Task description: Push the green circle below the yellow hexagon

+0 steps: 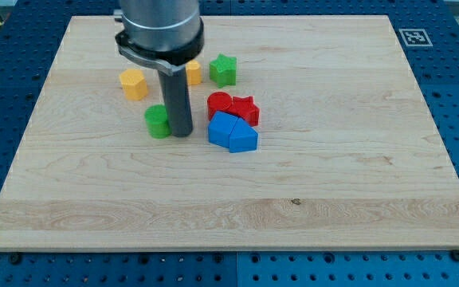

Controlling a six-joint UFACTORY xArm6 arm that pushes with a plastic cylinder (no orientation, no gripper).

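Observation:
The green circle (158,121) lies on the wooden board, left of centre. The yellow hexagon (134,83) sits above it and a little to its left. My tip (182,133) rests on the board right beside the green circle, on its right side, touching or nearly touching it. The rod rises from there to the arm's grey body at the view's top.
A second yellow block (193,72) is partly hidden behind the rod. A green star (223,70) lies right of it. A red circle (219,103) and a red star (245,109) sit above two blue blocks (232,133). The board's edge (229,249) meets a blue pegboard table.

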